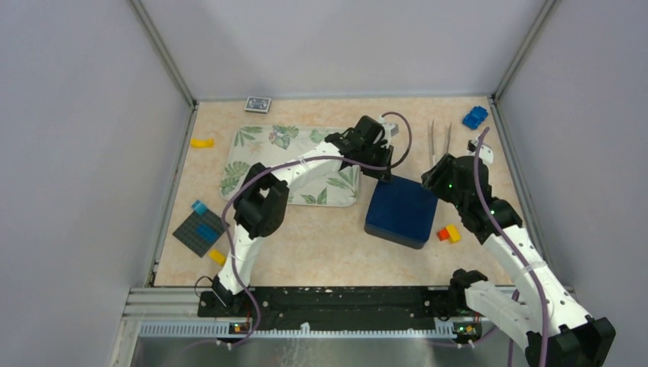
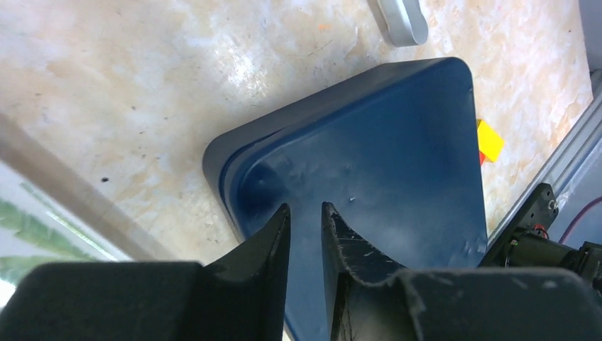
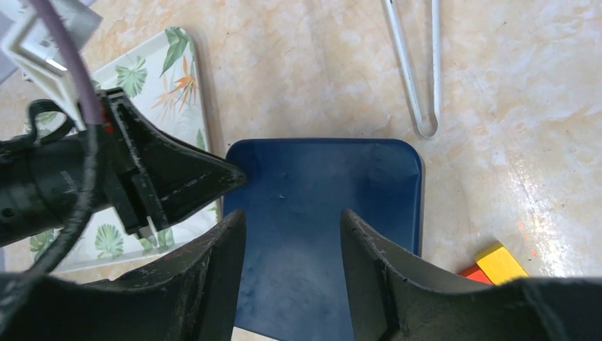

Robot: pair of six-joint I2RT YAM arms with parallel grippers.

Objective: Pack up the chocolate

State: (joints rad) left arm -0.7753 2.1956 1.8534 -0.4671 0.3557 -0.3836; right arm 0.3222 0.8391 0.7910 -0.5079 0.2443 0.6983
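One blue box (image 1: 397, 233), lid (image 2: 383, 142) on, sits right of the leafy mat (image 1: 267, 145). Your left pincer (image 2: 305, 213) is nearly together at the box's far-left corner; can't tell if it pinches the lid rim. Right pincer (image 3: 292, 222) hangs over the box, jaws apart, empty. No chocolate visible anywhere. It may be inside, so you can't judge progress.

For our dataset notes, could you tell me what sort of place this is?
Probably a lab robot cell: grey walls enclose a marbled tabletop holding toy blocks and a blue box.
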